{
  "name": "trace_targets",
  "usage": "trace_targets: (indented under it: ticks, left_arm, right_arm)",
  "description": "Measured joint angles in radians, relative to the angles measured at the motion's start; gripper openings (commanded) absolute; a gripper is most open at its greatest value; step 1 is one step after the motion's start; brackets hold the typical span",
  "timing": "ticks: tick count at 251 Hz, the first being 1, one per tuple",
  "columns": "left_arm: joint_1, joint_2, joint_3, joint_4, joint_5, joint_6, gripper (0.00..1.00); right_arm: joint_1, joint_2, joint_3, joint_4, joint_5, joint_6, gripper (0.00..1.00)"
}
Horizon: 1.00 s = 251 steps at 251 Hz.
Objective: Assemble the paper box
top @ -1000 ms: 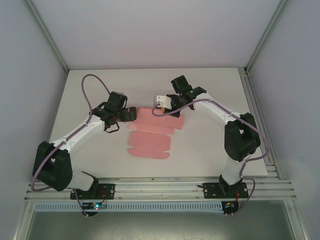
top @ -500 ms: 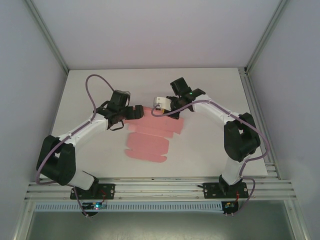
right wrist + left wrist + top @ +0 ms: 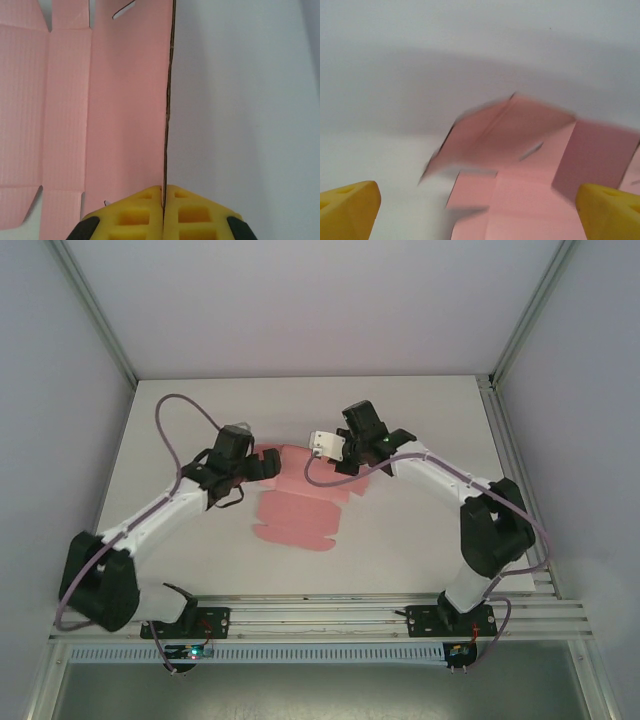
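Observation:
The paper box [image 3: 300,510] is a flat pink die-cut sheet lying mid-table, with its far strip folded up. My right gripper [image 3: 340,462] is at the sheet's far right edge. In the right wrist view its yellow fingers [image 3: 130,215] are shut on the raised flap of the paper box [image 3: 120,100], which I see edge-on. My left gripper [image 3: 266,463] hovers at the sheet's far left corner. The left wrist view shows this gripper [image 3: 479,212] wide open, with the paper box [image 3: 530,165] and its upturned flap lying between and beyond the yellow fingertips [image 3: 347,210]. Nothing is gripped there.
The white table [image 3: 430,530] has bare room to the right, left and behind the sheet. An aluminium rail [image 3: 320,618] with both arm bases runs along the near edge. Walls and frame posts [image 3: 95,315] enclose the sides and back.
The left gripper has barely moved, still at the sheet's far left corner. The right gripper stayed shut on the flap and lifted it, and the sheet shifted slightly.

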Motion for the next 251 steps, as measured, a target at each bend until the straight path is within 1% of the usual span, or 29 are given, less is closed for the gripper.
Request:
trace_targets:
  ticks: [14,33,47,65,95,116,159,182,217,251]
  left_arm:
    - [0.002,-0.071,-0.027,-0.023,-0.020,-0.005,1.00]
    - [0.011,-0.154,-0.063,-0.047,-0.047,-0.019,1.00]
    - [0.037,-0.193,-0.091,-0.053,-0.060,-0.037,1.00]
    - [0.094,-0.207,-0.135,-0.053,-0.060,-0.061,1.00]
    - [0.203,-0.160,-0.213,-0.039,-0.016,-0.095,1.00]
    - [0.243,-0.107,-0.254,-0.002,0.030,-0.109,1.00]
    - [0.251,-0.019,-0.277,0.129,0.129,-0.115,1.00]
    - [0.251,0.014,-0.276,0.196,0.144,-0.115,1.00]
    - [0.251,0.042,-0.272,0.245,0.149,-0.111,1.00]
    - [0.251,0.048,-0.272,0.314,0.214,-0.092,1.00]
  right_arm:
    - [0.000,-0.034,-0.037,0.050,0.031,0.011,0.00]
    - [0.002,-0.070,-0.069,0.087,0.040,0.019,0.00]
    - [0.002,-0.092,-0.087,0.107,0.038,0.022,0.00]
    - [0.002,-0.111,-0.101,0.116,0.029,0.028,0.00]
    - [0.002,-0.121,-0.111,0.124,0.013,0.040,0.00]
    - [0.002,-0.122,-0.114,0.126,-0.002,0.047,0.00]
    - [-0.003,-0.129,-0.124,0.133,-0.060,0.072,0.00]
    - [-0.009,-0.139,-0.126,0.133,-0.097,0.085,0.00]
    - [-0.016,-0.159,-0.129,0.132,-0.125,0.092,0.00]
    - [-0.023,-0.161,-0.129,0.131,-0.127,0.097,0.00]
